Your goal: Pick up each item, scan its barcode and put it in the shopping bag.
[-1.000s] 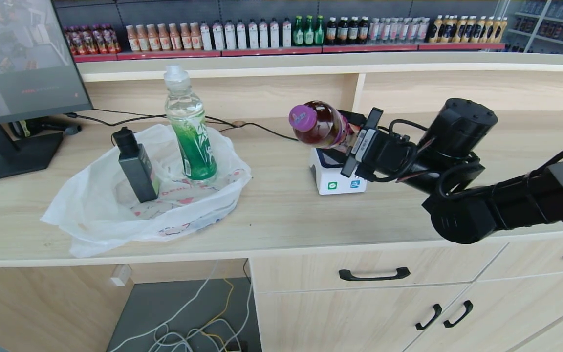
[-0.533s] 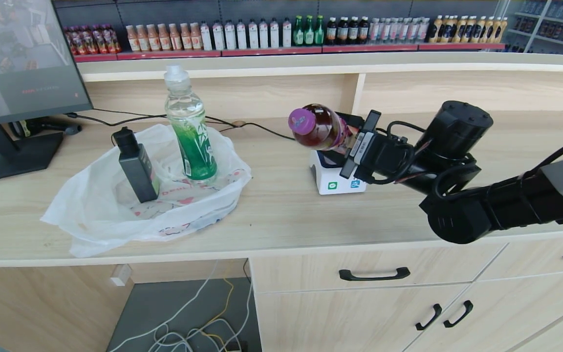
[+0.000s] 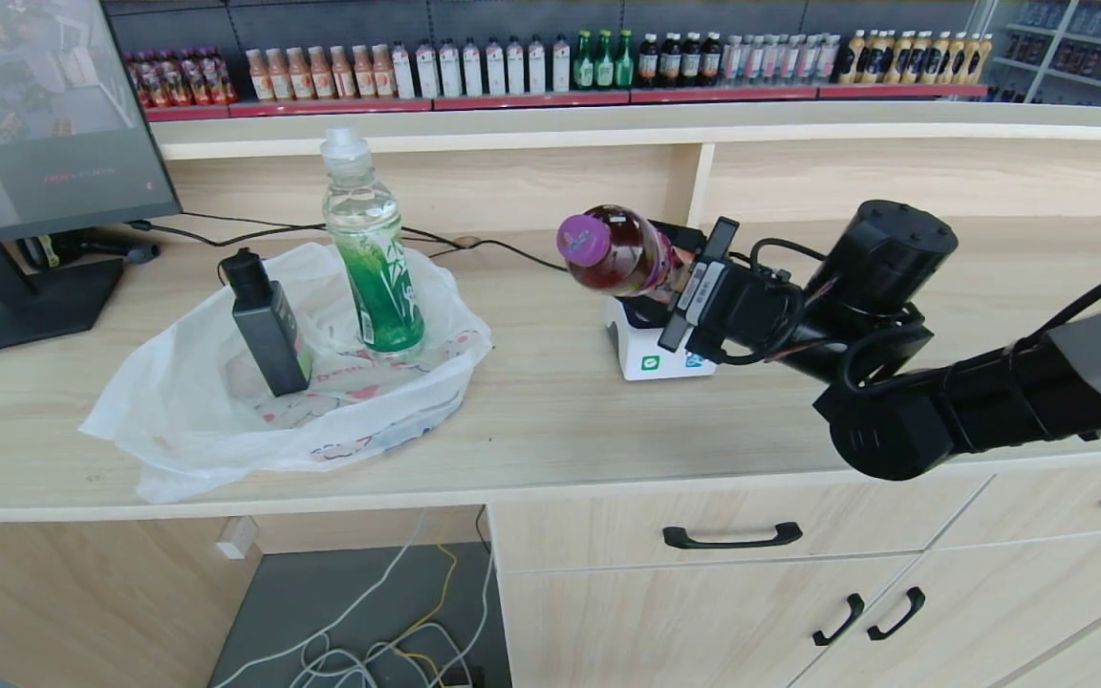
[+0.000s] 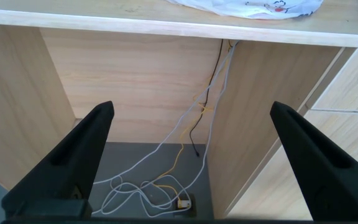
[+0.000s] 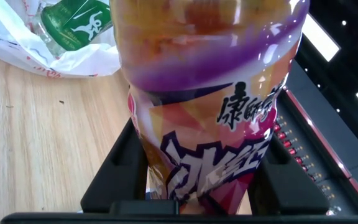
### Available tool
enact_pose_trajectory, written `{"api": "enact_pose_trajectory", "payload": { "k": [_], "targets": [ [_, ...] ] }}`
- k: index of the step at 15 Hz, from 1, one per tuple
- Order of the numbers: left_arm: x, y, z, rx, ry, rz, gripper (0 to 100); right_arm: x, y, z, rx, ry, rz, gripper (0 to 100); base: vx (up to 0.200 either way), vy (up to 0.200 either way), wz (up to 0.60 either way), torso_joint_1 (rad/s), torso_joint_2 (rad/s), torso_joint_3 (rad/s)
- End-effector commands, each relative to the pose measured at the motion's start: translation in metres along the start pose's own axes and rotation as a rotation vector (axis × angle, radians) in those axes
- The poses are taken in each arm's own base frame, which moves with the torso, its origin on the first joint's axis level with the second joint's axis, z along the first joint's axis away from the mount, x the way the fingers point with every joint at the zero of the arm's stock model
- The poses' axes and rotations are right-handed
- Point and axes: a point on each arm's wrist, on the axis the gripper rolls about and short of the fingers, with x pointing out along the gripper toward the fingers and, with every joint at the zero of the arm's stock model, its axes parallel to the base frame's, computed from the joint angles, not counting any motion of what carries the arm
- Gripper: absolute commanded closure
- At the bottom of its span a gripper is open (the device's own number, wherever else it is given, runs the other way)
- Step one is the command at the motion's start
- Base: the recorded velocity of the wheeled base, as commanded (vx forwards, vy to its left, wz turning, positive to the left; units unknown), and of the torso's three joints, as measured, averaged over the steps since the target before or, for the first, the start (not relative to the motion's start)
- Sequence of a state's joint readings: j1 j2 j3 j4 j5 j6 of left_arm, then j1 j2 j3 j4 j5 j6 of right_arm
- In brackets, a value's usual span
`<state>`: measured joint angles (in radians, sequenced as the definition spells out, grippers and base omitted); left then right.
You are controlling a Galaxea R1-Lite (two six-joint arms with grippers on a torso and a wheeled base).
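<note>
The right tool (image 3: pixel 677 275) is clamped tight around a tea bottle (image 3: pixel 622 250); the bottle lies on its side in the air, and its purple cap (image 3: pixel 584 239) points toward the robot's left; the label is purple and orange. Right under the bottle and the tool sits a small white scanner (image 3: pixel 654 361) on the counter (image 3: pixel 560 430); the tool hides part of the scanner, so I cannot tell if the bottle and the scanner touch.

Well apart from the scanner, on the robot's left, a white shopping bag (image 3: pixel 178 420) lies spread open on the counter; two things stand up straight in it; one is a tall clear bottle with a green label (image 3: pixel 374 277); the other is a short dark bottle (image 3: pixel 269 330), just beside it and closer to the monitor (image 3: pixel 34 115). The monitor stands at the far left end of the counter; a black wire runs along the back of the counter behind the bag.

The left tool (image 4: pixel 191 107) is spread wide and holds nothing; it is higher than the top of the counter, and faces the open space under it; loose wires (image 4: pixel 160 186) lie on the floor there.

Behind the counter, a long shelf (image 3: pixel 531 97) holds rows of drink bottles.
</note>
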<state>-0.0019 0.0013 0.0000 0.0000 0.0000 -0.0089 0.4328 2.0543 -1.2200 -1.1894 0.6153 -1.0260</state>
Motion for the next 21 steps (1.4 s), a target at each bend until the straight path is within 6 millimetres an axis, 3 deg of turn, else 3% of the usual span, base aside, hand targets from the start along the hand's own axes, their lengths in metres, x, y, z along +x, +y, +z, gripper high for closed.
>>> {"api": "enact_pose_trajectory", "payload": {
  "k": [1, 9, 14, 18, 19, 21],
  "targets": [
    [0.000, 0.000, 0.000, 0.000, 0.000, 0.000, 0, 0.001, 0.001, 0.001, 0.001, -0.004, 0.001, 100, 0.000, 0.000, 0.00, 0.000, 0.00, 0.000],
    [0.000, 0.000, 0.000, 0.000, 0.000, 0.000, 0, 0.000, 0.000, 0.003, -0.001, -0.013, -0.011, 100, 0.000, 0.000, 0.00, 0.000, 0.00, 0.000],
    [0.000, 0.000, 0.000, 0.000, 0.000, 0.000, 0, 0.005, -0.005, 0.018, 0.008, -0.053, -0.052, 100, 0.000, 0.000, 0.00, 0.000, 0.00, 0.000],
    [0.000, 0.000, 0.000, 0.000, 0.000, 0.000, 0, 0.004, -0.008, 0.041, 0.037, -0.092, -0.079, 100, 0.000, 0.000, 0.00, 0.000, 0.00, 0.000],
    [0.000, 0.000, 0.000, 0.000, 0.000, 0.000, 0, 0.001, -0.007, 0.055, 0.058, -0.095, -0.082, 100, 0.000, 0.000, 0.00, 0.000, 0.00, 0.000],
    [0.000, 0.000, 0.000, 0.000, 0.000, 0.000, 0, -0.013, -0.004, 0.065, 0.104, -0.096, -0.088, 100, 0.000, 0.000, 0.00, 0.000, 0.00, 0.000]
  ]
}}
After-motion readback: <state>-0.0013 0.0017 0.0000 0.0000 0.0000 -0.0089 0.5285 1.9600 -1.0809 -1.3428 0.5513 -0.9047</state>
